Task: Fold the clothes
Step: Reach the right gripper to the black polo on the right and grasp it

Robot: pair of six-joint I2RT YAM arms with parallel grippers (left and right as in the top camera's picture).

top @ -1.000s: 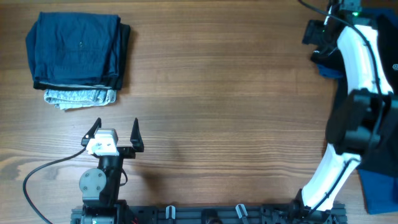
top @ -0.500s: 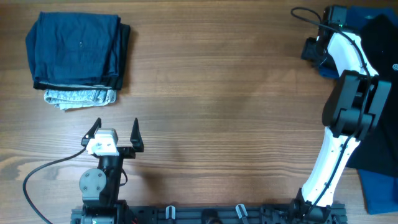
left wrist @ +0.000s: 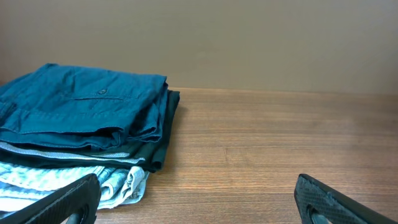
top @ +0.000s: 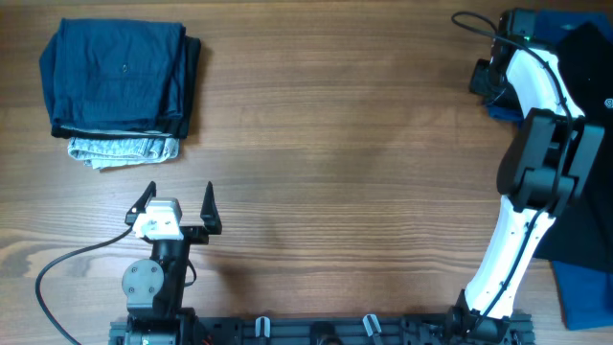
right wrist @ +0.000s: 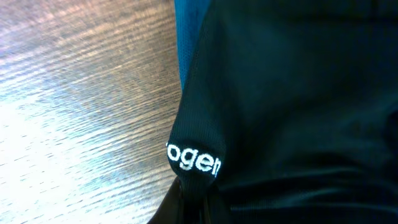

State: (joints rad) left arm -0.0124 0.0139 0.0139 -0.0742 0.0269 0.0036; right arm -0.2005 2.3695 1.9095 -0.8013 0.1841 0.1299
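The clothes lie at the table's far right: a black polo shirt (top: 586, 57) on top of a bright blue shirt (top: 502, 107). My right gripper (top: 483, 80) is at the polo's left edge. In the right wrist view the gripper (right wrist: 199, 208) is shut on a fold of the black polo (right wrist: 298, 93) just below its white lettering (right wrist: 193, 160), with the blue shirt (right wrist: 189, 37) behind. My left gripper (top: 179, 205) stands open near the front left, nothing between its fingers (left wrist: 68, 202).
A folded stack sits at the back left: a dark blue garment (top: 120, 77) over a pale grey-blue one (top: 124, 149), also in the left wrist view (left wrist: 81, 118). More blue cloth (top: 584, 297) hangs at the front right corner. A black cable (top: 67, 264) trails from the left arm.
My right arm has come down to the table and its jaws have closed on the black polo's edge. The left arm has not moved.
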